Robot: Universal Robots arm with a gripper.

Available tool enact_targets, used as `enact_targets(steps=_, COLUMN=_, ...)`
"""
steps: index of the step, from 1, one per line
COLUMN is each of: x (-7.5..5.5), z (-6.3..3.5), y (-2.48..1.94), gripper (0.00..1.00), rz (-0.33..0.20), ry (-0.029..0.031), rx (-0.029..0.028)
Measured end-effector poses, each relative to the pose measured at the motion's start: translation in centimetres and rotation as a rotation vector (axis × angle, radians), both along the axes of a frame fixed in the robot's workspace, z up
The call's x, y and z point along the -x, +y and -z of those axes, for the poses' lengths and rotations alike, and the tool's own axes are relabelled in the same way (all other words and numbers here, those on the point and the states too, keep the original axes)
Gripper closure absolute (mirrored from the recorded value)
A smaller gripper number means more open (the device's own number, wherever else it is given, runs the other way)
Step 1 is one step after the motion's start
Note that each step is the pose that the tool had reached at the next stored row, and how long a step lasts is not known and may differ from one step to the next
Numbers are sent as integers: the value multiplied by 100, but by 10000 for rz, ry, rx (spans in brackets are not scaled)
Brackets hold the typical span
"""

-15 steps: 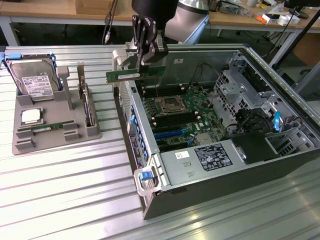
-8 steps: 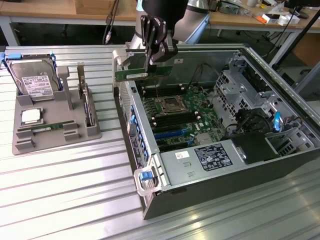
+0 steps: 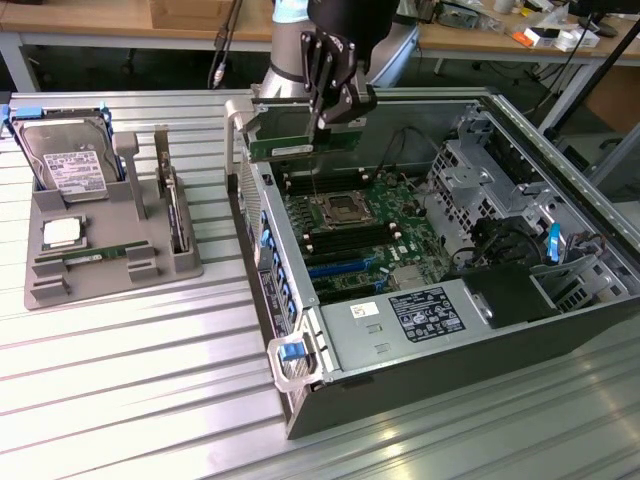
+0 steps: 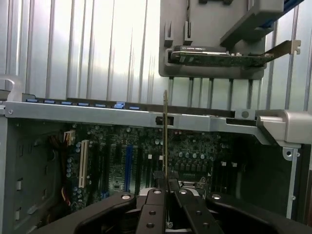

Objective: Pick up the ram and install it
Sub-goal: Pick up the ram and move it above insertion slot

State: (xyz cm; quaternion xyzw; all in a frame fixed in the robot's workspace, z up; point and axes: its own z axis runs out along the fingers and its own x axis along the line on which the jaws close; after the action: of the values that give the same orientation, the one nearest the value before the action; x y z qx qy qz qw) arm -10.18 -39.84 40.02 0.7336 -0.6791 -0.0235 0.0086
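The exterior view is looking down obliquely over the desk (image 3: 120,380); the wrist view is peering close past the end effector (image 4: 165,181). Both are sharing the motherboard (image 3: 400,245) and gray tray (image 3: 50,290).

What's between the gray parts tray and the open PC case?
Only a bare strip of ribbed metal table, seen in the exterior view; tray and case stand apart.
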Motion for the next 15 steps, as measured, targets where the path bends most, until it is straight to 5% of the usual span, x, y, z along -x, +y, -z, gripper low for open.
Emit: enact_targets(steps=15, x=-449, z=0, y=0, gripper=88, rz=0, ry=0, rx=0)
